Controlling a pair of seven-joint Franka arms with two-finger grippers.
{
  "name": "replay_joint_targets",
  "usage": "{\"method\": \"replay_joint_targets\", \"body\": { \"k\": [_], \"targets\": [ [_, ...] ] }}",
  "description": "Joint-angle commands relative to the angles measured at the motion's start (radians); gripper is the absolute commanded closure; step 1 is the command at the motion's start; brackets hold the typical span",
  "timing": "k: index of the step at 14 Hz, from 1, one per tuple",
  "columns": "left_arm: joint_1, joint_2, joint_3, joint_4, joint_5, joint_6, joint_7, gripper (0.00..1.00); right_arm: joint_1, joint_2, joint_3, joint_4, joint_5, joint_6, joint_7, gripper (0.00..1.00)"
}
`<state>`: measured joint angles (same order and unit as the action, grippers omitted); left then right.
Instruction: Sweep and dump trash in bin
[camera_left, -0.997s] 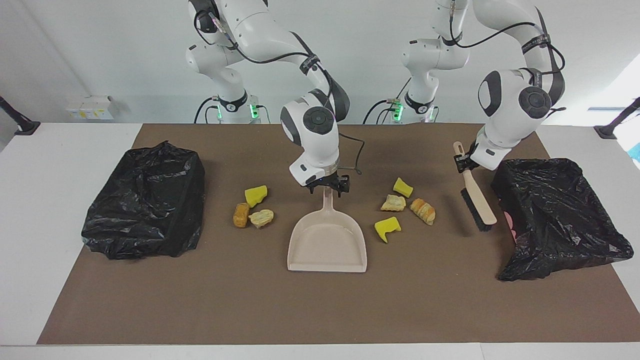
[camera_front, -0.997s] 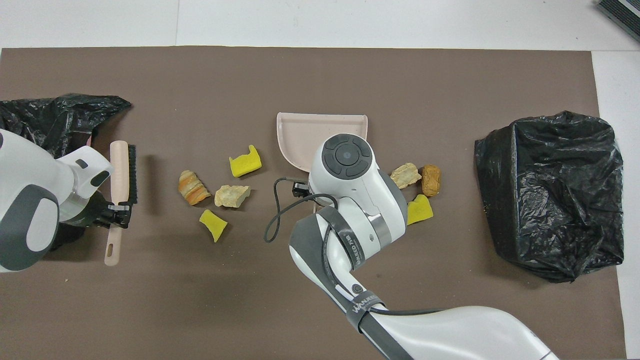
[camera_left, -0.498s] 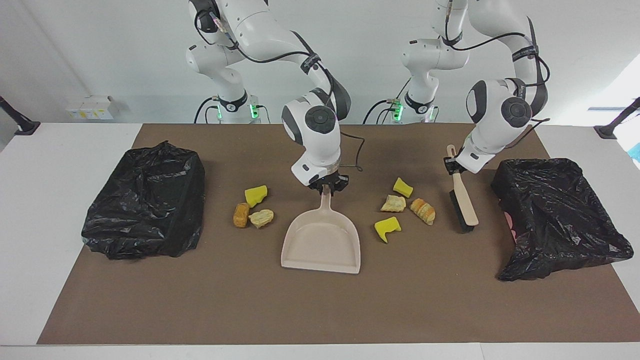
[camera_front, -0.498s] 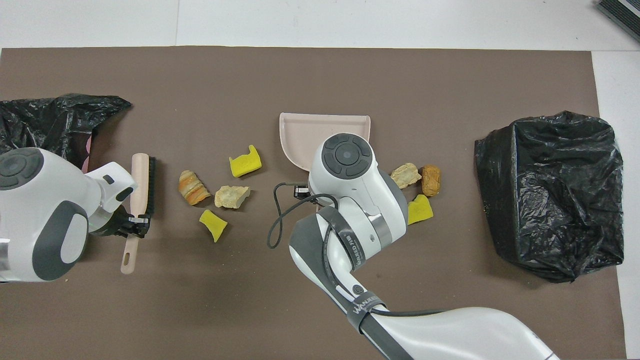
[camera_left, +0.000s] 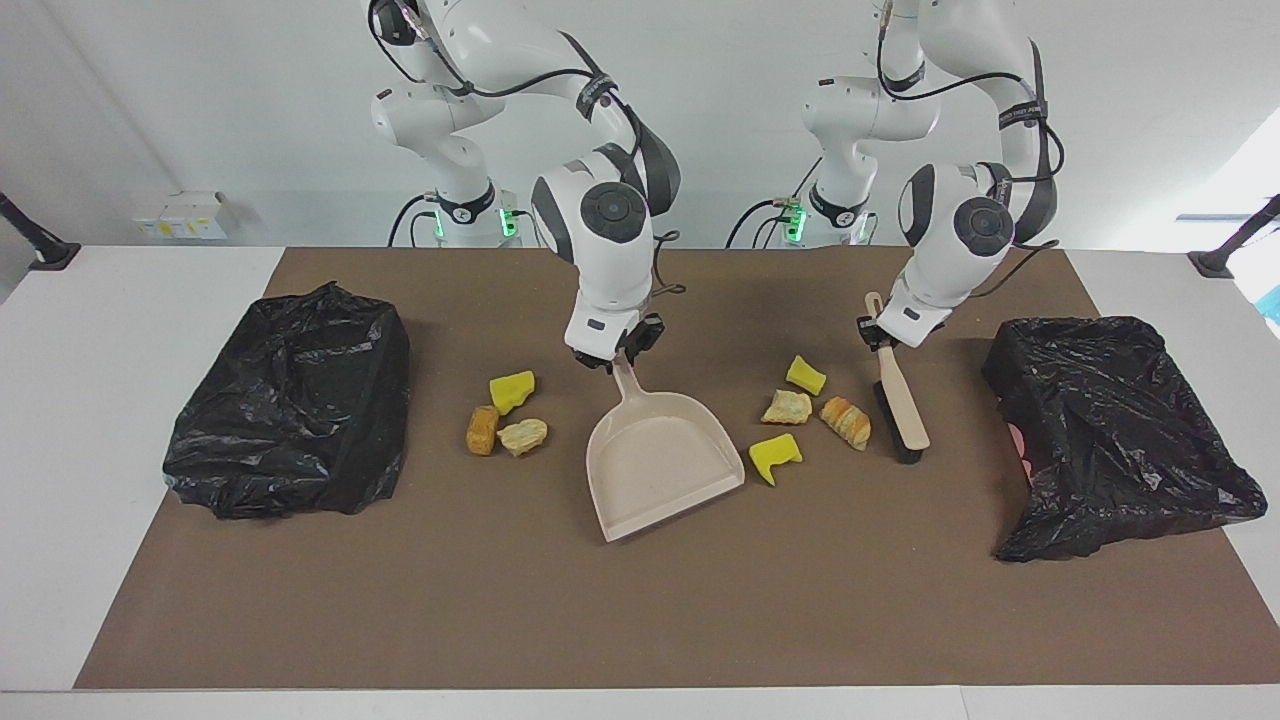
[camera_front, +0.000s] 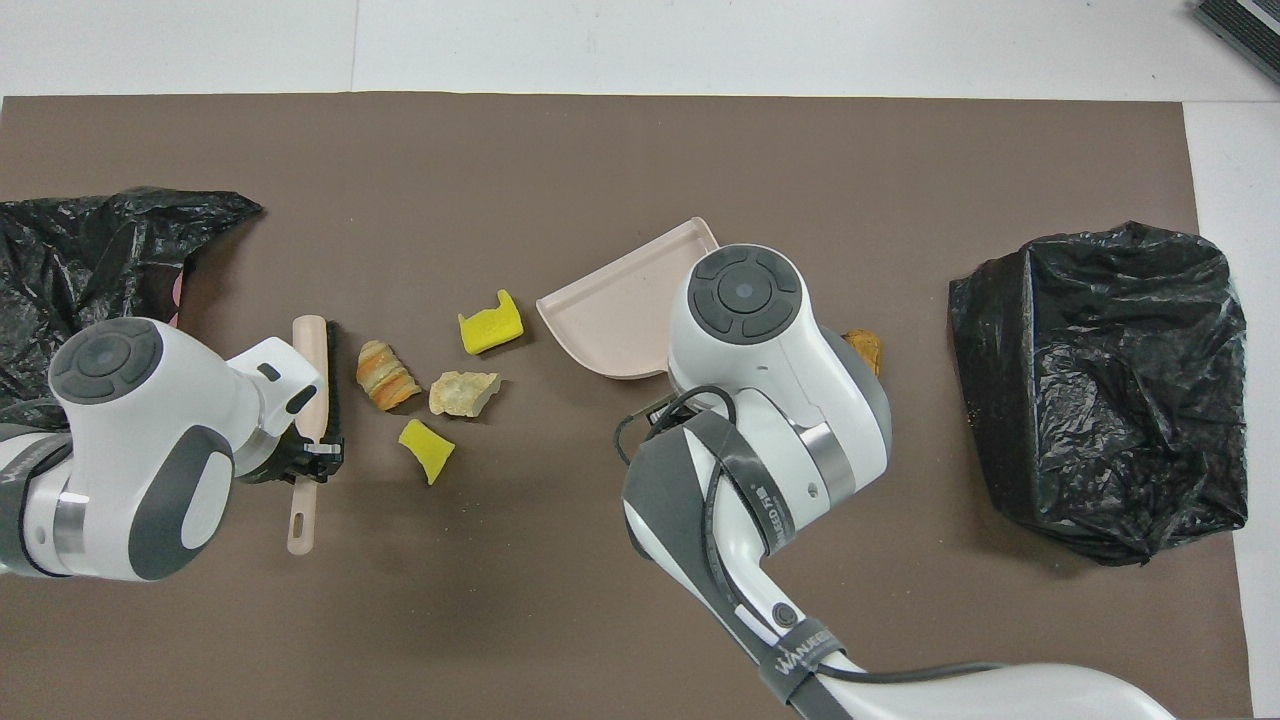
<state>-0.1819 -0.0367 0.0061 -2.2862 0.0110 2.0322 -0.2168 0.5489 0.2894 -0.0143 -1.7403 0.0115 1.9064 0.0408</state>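
From the facing view, a brown mat covers the white surface (camera_left: 120, 400). Seven bits of trash lie on it: three (camera_left: 508, 412), a spongy yellow chunk and two crusty tan lumps, toward the right arm's end beside a crumpled black plastic bag (camera_left: 290, 400); four (camera_left: 812, 415) toward the left arm's end. Between the groups lies a smooth beige dustpan (camera_left: 665, 460), its handle clamped in the right end effector (camera_left: 618, 360). The left end effector (camera_left: 880, 335) is closed on the pale handle of a black-bristled brush (camera_left: 900, 410) beside the four bits, near a second bag (camera_left: 1110, 430).

Overhead, the brush (camera_front: 312, 400) sits just beside the striped crusty lump (camera_front: 385, 375). The dustpan (camera_front: 625, 320) is angled toward those bits.
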Motion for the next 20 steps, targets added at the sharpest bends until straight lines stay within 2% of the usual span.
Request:
{"method": "replay_joint_targets", "body": {
  "k": [1,4,7,10,14,18,20],
  "targets": [
    [-0.033,-0.052,0.011,-0.058,-0.003,0.031,-0.065,1.00,-0.009,-0.072,0.005,-0.145,-0.028,0.121,-0.276,1.00],
    [-0.062,-0.058,0.012,-0.071,-0.028,0.034,-0.136,1.00,-0.072,-0.064,0.005,-0.154,-0.027,0.128,-0.736,1.00],
    [-0.131,-0.048,0.012,-0.088,-0.029,0.072,-0.264,1.00,-0.067,-0.044,0.007,-0.153,-0.027,0.118,-0.922,1.00],
    [-0.157,-0.052,0.012,-0.102,-0.051,0.103,-0.299,1.00,-0.053,-0.035,0.011,-0.146,-0.012,0.125,-0.918,1.00],
    [-0.162,-0.052,0.011,-0.102,-0.060,0.105,-0.303,1.00,-0.014,-0.030,0.013,-0.143,-0.005,0.138,-0.754,1.00],
    [-0.185,-0.048,0.009,-0.099,-0.114,0.121,-0.289,1.00,-0.014,-0.030,0.013,-0.145,-0.004,0.134,-0.722,1.00],
    [-0.244,-0.045,0.009,-0.091,-0.161,0.134,-0.288,1.00,-0.015,-0.030,0.013,-0.145,-0.004,0.134,-0.717,1.00]
  ]
}}
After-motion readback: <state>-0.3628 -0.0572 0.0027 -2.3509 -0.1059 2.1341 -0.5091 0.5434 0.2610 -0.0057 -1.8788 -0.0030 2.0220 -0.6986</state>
